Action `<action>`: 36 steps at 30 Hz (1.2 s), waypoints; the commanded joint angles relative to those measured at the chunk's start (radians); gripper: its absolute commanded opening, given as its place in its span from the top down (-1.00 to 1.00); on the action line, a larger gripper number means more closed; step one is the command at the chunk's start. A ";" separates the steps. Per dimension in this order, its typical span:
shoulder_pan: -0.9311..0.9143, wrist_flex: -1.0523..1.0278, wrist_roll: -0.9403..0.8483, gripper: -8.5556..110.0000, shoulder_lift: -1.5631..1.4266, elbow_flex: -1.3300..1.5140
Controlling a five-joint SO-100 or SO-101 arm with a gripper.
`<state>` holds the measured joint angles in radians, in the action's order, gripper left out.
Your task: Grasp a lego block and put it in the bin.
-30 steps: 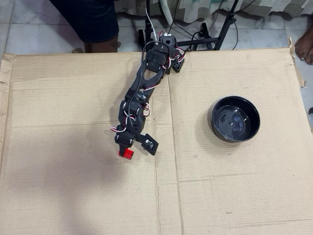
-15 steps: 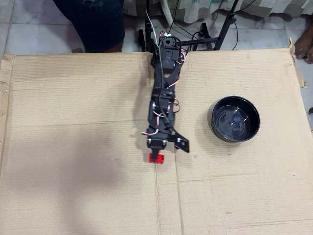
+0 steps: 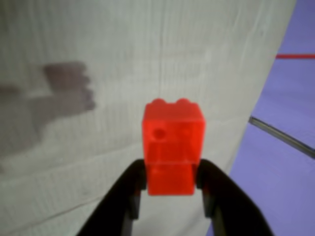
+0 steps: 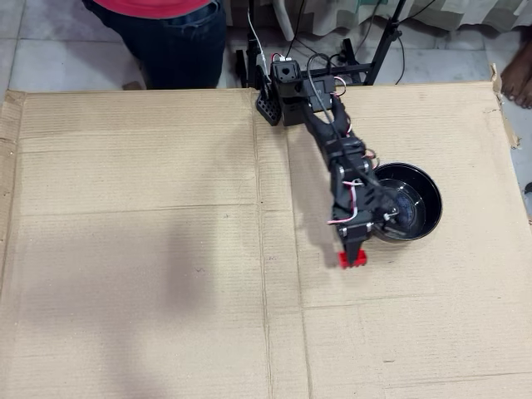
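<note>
My gripper [image 3: 170, 184] is shut on the lego block [image 3: 172, 147], a small bright red brick with two studs on top, held between the two black fingers [image 3: 125, 194]. In the overhead view the gripper [image 4: 353, 253] carries the red lego block [image 4: 352, 259] above the cardboard, just left of and below the bin's near rim. The bin [image 4: 414, 193] is a round glossy black bowl at the right of the sheet, partly covered by the arm. The bin does not show in the wrist view.
A large cardboard sheet [image 4: 141, 249] covers the table top. The arm's base [image 4: 283, 87] stands at the sheet's far edge, with stand legs and cables behind it. A person [image 4: 174, 37] stands beyond the far edge, and a bare foot [image 4: 519, 75] shows at the top right.
The arm has swung from the left of the sheet's middle to the right, carrying the red block to the bin's edge. The person behind has shifted slightly.
</note>
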<state>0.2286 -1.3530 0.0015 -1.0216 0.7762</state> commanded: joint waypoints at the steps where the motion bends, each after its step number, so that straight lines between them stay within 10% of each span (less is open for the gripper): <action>1: 0.060 -0.046 0.006 0.73 -0.103 -0.020; 36: 0.379 -0.476 0.012 0.72 -0.344 -0.018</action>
<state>0.5967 -1.7932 0.0199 -1.3023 0.7747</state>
